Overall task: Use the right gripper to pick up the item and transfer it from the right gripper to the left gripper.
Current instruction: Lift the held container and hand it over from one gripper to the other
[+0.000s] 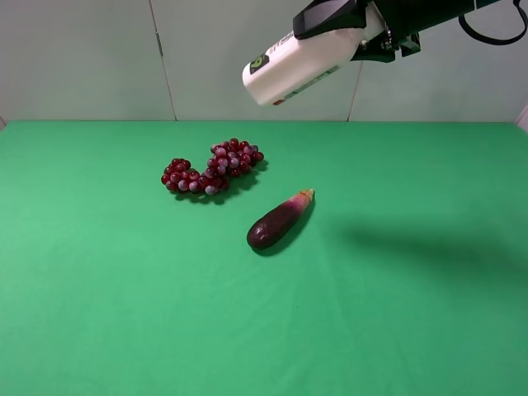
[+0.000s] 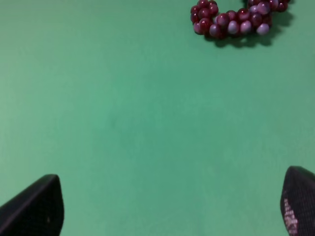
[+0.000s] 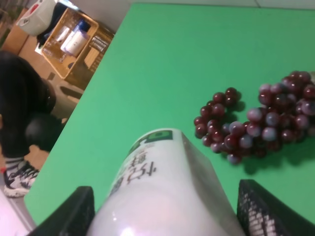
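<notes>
Pickup is done, the handover is not: my right gripper has its jaws pinching the item at the upper right of the frame, high above the counter, while my left gripper, jaws spread and empty, has yet to take it.

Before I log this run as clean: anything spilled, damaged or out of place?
Nothing stands out: grape bunch and eggplant lie intact, apart, on the green cloth; the right claw holds the bottle aloft, tilted, nothing spilled.
</notes>
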Controlling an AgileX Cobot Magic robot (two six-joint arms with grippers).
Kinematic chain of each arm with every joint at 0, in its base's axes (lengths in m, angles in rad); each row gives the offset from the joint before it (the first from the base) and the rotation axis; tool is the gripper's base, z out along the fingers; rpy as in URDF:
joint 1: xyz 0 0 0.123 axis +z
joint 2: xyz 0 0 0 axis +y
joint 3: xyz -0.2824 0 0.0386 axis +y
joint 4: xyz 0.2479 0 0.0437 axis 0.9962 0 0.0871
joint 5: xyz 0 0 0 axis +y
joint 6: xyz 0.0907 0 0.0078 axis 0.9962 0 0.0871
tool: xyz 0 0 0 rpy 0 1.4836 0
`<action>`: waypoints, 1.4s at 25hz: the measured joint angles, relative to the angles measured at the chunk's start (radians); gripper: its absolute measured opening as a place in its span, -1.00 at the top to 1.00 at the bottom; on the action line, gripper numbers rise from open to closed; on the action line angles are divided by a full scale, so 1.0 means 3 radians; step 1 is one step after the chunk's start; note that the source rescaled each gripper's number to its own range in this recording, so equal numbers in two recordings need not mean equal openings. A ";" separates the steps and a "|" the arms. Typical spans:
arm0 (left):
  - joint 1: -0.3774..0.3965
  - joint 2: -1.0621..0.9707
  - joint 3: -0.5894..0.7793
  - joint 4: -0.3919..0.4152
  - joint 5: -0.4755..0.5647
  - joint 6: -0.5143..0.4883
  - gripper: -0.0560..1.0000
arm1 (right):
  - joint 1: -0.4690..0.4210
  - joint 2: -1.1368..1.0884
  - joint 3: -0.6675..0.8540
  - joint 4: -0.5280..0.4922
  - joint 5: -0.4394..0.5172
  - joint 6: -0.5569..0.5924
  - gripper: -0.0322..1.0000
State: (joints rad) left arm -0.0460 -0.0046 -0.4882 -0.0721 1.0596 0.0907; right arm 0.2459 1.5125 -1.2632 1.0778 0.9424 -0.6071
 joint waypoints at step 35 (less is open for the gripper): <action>0.0000 0.1918 -0.0265 -0.0368 -0.1719 0.1203 -0.50 | 0.0000 0.0000 0.0000 0.0171 0.0132 -0.0186 0.92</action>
State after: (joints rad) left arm -0.0460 0.5707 -0.5677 -0.1825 0.5440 0.4515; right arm 0.2459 1.5125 -1.2632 1.1293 0.9820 -0.6628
